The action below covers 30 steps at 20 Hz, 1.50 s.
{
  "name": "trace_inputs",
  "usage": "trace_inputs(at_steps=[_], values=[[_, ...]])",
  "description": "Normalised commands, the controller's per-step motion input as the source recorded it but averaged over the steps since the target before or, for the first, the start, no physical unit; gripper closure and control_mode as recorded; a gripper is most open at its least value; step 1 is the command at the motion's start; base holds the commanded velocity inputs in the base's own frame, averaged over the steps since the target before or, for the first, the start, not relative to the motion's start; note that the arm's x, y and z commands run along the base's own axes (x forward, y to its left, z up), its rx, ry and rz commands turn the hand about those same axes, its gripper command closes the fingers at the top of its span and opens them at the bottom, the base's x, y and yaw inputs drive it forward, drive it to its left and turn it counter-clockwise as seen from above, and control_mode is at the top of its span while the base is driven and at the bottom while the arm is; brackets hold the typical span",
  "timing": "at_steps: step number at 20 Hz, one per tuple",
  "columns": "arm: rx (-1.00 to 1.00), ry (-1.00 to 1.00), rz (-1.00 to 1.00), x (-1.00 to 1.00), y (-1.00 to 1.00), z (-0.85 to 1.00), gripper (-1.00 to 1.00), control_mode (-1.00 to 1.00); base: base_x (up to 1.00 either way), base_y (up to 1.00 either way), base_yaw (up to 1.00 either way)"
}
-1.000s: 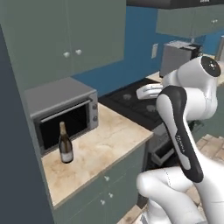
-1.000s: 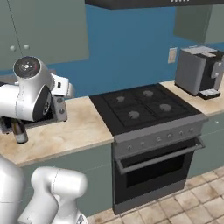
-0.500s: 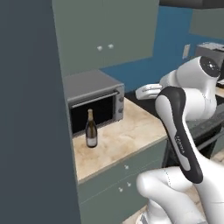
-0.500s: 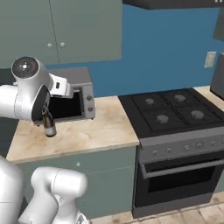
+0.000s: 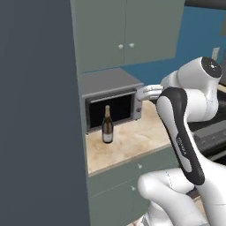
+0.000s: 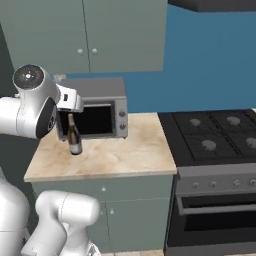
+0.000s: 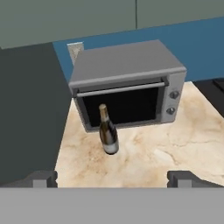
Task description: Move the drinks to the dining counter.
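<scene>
On the left base cam I've got the wine bottle (image 5: 107,125) standing upright on the marble tabletop (image 5: 132,143), just in front of the microwave (image 5: 111,99), toward the left half of its dark door. Green wall cabinets (image 5: 126,33) hang above, blue wall to the right. A tall dark panel (image 5: 39,114) takes up the left side. My arm rises at lower right, w/ the wrist end up near the microwave's right front corner; the tool itself I can partly make out from this side.

Right base cam: same bottle (image 6: 74,136), upright, in front of the microwave (image 6: 97,110), near its left end, just right of the arm's big round joint. Tabletop (image 6: 112,155) runs right to the black stove (image 6: 215,137), oven door below it. Drawers (image 6: 107,195) sit under the tabletop edge.

Hand cam: looking down at the microwave (image 7: 127,83) and the bottle (image 7: 107,130), which sits a bit left of centre w/ a pale label low on the body. The tool (image 7: 112,178) is spread wide, nothing in it; one fingertip (image 7: 41,178) at bottom left, the other at bottom right, both well short of the bottle. Bottle is clear of the tool, not touched. Marble (image 7: 175,140) around it, dark panel off to the left, stove corner at the right edge.
</scene>
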Motion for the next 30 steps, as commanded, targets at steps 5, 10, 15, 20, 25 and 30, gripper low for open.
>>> trace_inputs(at_steps=[5,10,15,20,25,30], values=[[0.00,0.00,0.00,0.00,0.00,0.00,-1.00,1.00,0.09,0.14,0.28],[0.00,0.00,0.00,0.00,0.00,0.00,-1.00,1.00,0.12,0.12,0.26],[0.00,0.00,0.00,0.00,0.00,0.00,-1.00,1.00,0.28,0.07,0.20],[0.00,0.00,0.00,0.00,0.00,0.00,-1.00,1.00,0.44,0.00,0.10],[0.00,0.00,0.00,0.00,0.00,0.00,-1.00,1.00,0.42,0.00,0.03],[0.00,0.00,0.00,0.00,0.00,0.00,-1.00,1.00,0.07,0.00,0.01]])
